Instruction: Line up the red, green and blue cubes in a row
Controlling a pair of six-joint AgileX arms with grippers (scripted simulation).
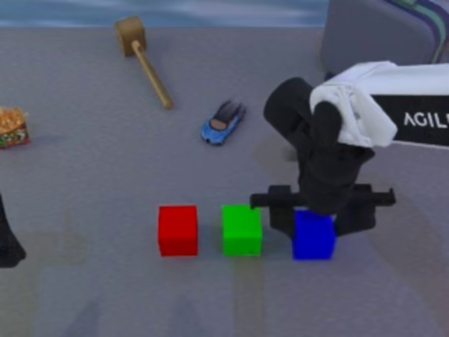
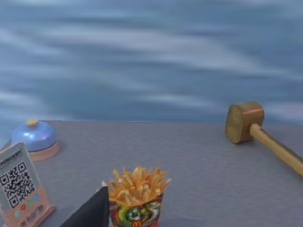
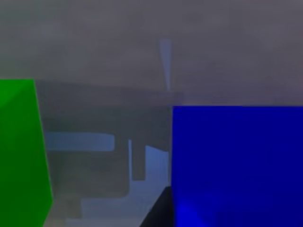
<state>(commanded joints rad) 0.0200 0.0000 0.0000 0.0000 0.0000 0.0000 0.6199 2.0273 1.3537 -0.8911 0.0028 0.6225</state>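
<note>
Three cubes stand in a row near the table's front: the red cube (image 1: 177,229) on the left, the green cube (image 1: 242,229) in the middle, the blue cube (image 1: 313,236) on the right. My right gripper (image 1: 314,223) reaches down from the right side and is shut on the blue cube (image 3: 236,165), with a dark finger (image 3: 158,210) pressed against its side. The green cube (image 3: 21,151) lies a small gap away. My left gripper (image 1: 7,246) is parked at the table's left edge, open, with one finger (image 2: 90,212) showing.
A blue toy car (image 1: 223,123) sits behind the row. A wooden mallet (image 1: 144,60) lies at the back left. A box of fries (image 1: 12,126) stands at the left edge, and a bell (image 2: 34,137) and a QR sign (image 2: 19,184) are near it. A grey case (image 1: 379,35) fills the back right.
</note>
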